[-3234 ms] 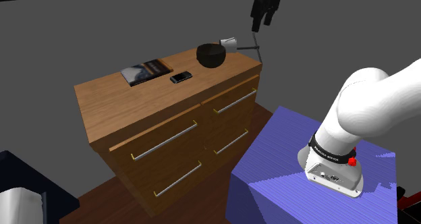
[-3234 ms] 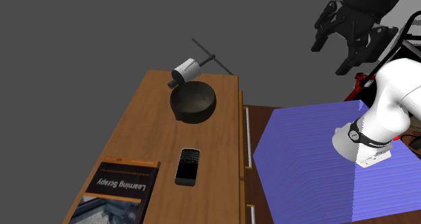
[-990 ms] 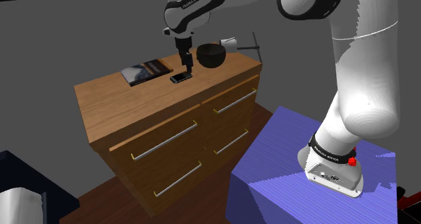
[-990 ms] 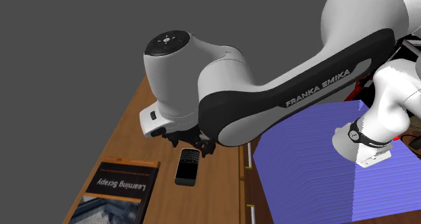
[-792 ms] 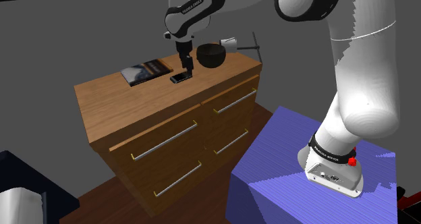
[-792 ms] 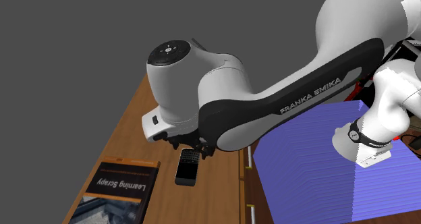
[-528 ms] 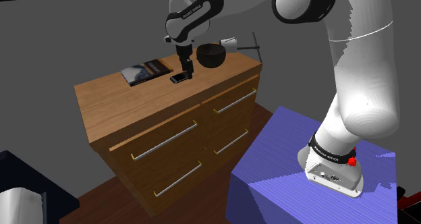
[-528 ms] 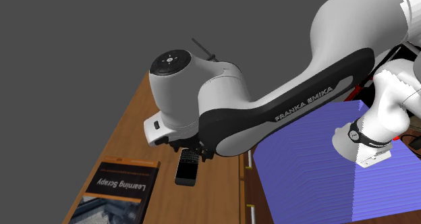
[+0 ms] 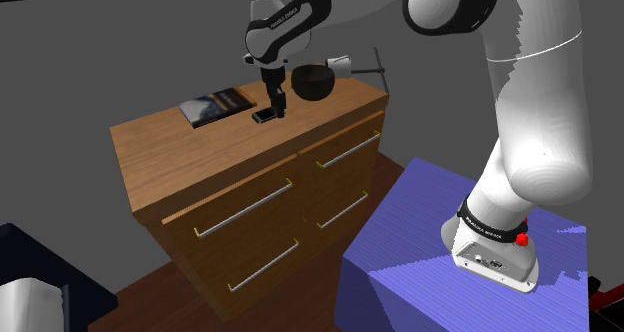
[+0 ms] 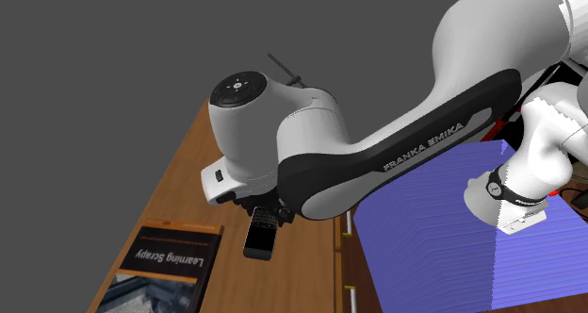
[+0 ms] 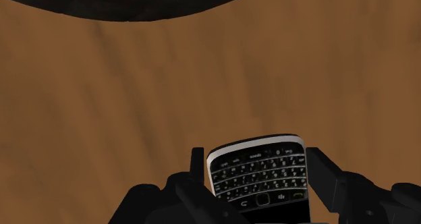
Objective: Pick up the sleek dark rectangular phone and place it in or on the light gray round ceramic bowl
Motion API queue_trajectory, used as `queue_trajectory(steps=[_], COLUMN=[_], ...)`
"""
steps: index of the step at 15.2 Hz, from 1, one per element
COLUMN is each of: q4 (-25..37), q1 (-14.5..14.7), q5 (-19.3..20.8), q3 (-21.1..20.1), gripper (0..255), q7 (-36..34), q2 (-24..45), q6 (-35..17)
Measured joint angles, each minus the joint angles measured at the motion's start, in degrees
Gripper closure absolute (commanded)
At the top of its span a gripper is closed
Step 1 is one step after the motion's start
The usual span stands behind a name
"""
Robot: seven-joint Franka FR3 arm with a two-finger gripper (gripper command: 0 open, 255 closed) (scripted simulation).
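As the gripper [image 9: 271, 110] stands low over the wooden dresser [image 9: 170, 140], its fingers [image 11: 320, 172] apparently pinch the keypad phone [image 11: 260, 179] by its long edges | black bowl [image 9: 312, 80], book [image 9: 215, 105]: on dresser top

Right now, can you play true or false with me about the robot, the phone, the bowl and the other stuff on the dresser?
1. The black rectangular phone sits between the fingers of the black two-finger gripper, which clasp its sides. True.
2. The phone is inside the dark round bowl. False: it is in the gripper, down at the top of the brown wooden dresser, apart from the bowl.
3. A flat dark-covered book lies on the dresser. True.
4. The robot stands on a red box. False: the stand is a blue-purple box.
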State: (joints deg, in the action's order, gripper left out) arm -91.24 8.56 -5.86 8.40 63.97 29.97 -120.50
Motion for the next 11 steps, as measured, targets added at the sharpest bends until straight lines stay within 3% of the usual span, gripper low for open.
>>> queue_trajectory(steps=[11], q4=[0.7], q1=[0.0], q5=[0.1], q3=[0.1], gripper=[255], q7=[0.0], q2=[-0.6], q6=[1.3])
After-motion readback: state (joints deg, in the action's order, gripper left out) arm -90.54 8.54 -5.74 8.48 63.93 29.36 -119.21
